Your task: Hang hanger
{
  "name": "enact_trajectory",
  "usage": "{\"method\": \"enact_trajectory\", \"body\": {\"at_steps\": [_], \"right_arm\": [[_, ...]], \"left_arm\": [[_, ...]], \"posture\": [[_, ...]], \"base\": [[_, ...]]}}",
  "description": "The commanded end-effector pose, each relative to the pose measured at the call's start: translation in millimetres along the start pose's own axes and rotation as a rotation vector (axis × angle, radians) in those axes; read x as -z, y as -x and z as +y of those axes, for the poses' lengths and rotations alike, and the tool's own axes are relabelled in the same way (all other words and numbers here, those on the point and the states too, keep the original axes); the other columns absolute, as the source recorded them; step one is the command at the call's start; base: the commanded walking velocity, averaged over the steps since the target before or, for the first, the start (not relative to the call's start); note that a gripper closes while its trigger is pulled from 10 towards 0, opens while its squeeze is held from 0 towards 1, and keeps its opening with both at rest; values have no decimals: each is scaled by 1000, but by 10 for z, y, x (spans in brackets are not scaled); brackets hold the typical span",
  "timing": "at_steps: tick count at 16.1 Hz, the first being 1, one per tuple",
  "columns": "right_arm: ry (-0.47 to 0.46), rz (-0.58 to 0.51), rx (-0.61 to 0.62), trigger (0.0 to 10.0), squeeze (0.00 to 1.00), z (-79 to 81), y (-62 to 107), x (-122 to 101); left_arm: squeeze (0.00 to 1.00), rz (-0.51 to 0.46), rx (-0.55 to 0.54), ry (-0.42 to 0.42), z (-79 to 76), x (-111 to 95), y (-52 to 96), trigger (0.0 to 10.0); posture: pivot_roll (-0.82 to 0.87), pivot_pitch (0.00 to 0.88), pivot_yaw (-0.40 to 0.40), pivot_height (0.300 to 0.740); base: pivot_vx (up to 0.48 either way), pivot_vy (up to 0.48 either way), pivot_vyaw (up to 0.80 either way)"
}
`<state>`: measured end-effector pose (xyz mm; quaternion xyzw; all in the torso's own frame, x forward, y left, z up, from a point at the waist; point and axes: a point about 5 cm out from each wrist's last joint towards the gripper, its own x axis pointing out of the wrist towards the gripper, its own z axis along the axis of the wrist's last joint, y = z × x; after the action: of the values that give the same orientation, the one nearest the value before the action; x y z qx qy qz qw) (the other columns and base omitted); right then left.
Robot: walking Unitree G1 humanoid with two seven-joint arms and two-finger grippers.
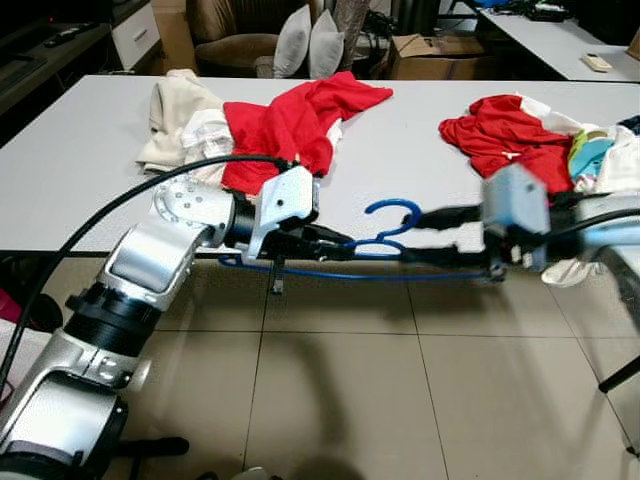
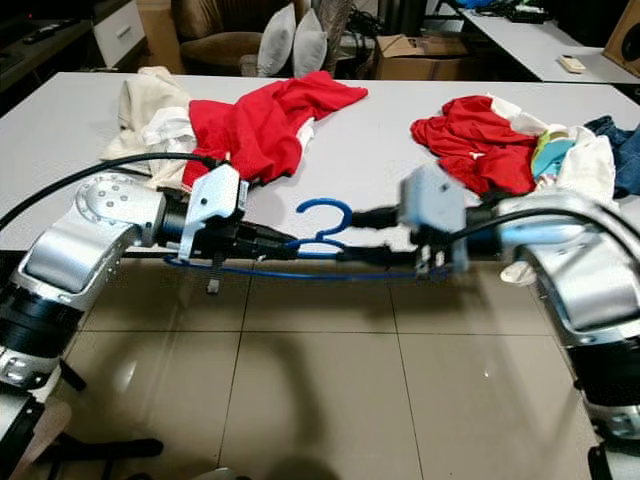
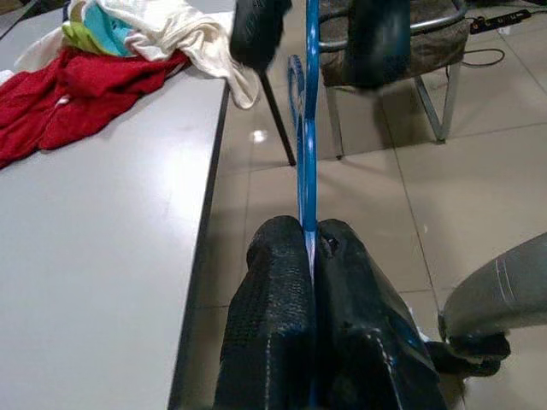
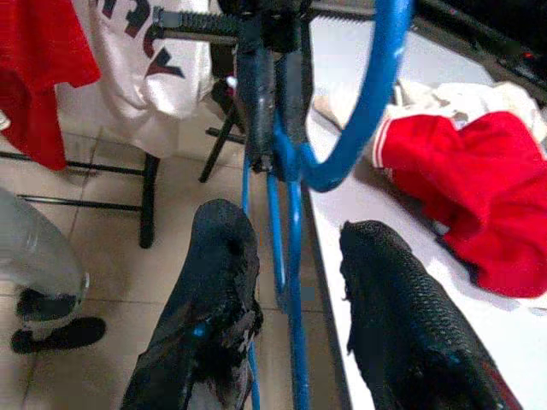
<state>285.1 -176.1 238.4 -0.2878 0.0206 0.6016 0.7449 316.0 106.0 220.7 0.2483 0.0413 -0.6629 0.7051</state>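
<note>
The blue hanger [image 1: 385, 245] is held upright in the air, just off the front edge of the worktop [image 1: 90, 150], stretched between the two hands. The left hand [image 3: 309, 256] is clenched on the hanger's thin frame, so it does not drop. The right hand [image 4: 295, 256] faces it with fingers spread on both sides of the frame, not squeezing. My guess is that it is there to steady or take the hanger. Beyond both hands lie red clothes [image 1: 290, 120]. I can see no rail to hang it on.
</note>
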Motion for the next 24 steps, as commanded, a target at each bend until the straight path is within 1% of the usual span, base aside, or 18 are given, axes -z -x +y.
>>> {"method": "enact_trajectory", "body": {"at_steps": [1, 2, 5, 6, 7, 8, 10, 12, 14, 17, 20, 24], "right_arm": [[9, 7, -18, 10000, 0, 20, -14, -12], [8, 13, -45, 10000, 0, 44, -52, 7], [17, 43, -57, 10000, 0, 41, -107, 66], [12, 49, -50, 4275, 0, 14, -120, 77], [10, 49, -49, 1294, 0, -2, -126, 76], [10, 49, -50, 0, 0, -22, -128, 71], [13, 45, -46, 0, 0, -52, -119, 57], [15, 35, -48, 0, 0, -75, -92, 42], [14, 30, -63, 0, 0, -70, -86, 37], [11, 30, -97, 0, 0, -56, -74, 32], [3, 3, -133, 0, 0, -36, -47, -12], [-2, -6, -143, 0, 0, -34, -48, -26]], "left_arm": [[0, 15, -7, -16, 30, -41, 0, 0], [0, 2, -10, -15, 34, -65, -10, 0], [0, -26, 8, -25, 19, -118, -46, 0], [0, -33, 20, -32, 7, -139, -55, 0], [0, -37, 28, -36, 1, -153, -59, 0], [0, -39, 32, -37, -1, -158, -60, 0], [0, -39, 31, -37, 5, -152, -51, 0], [0, -61, 36, -44, 0, -160, -27, 0], [0, -62, 38, -44, -2, -153, -19, 0], [0, -77, 29, -48, 36, -158, 15, 0], [0, -68, 30, -45, 59, -130, 31, 0], [0, -68, 12, -32, 93, -108, 46, 0]], "posture": [[-140, 0, 48, 740], [-139, 0, 49, 740], [-140, 0, 49, 740], [-137, 0, 47, 740], [-136, 0, 46, 740], [-137, 0, 45, 740], [-136, 0, 45, 740], [-136, 0, 44, 740], [-136, 0, 45, 740], [-136, 0, 48, 740], [-136, 0, 45, 740], [-135, 0, 44, 740]], "base": [[0, 0, 0], [0, 0, 0], [0, 0, 0], [0, 0, 0], [0, 0, 0], [0, 0, 0], [0, 0, 0], [0, 0, 0], [0, 0, 0], [0, 0, 0], [0, 0, 0], [0, 0, 0]]}}
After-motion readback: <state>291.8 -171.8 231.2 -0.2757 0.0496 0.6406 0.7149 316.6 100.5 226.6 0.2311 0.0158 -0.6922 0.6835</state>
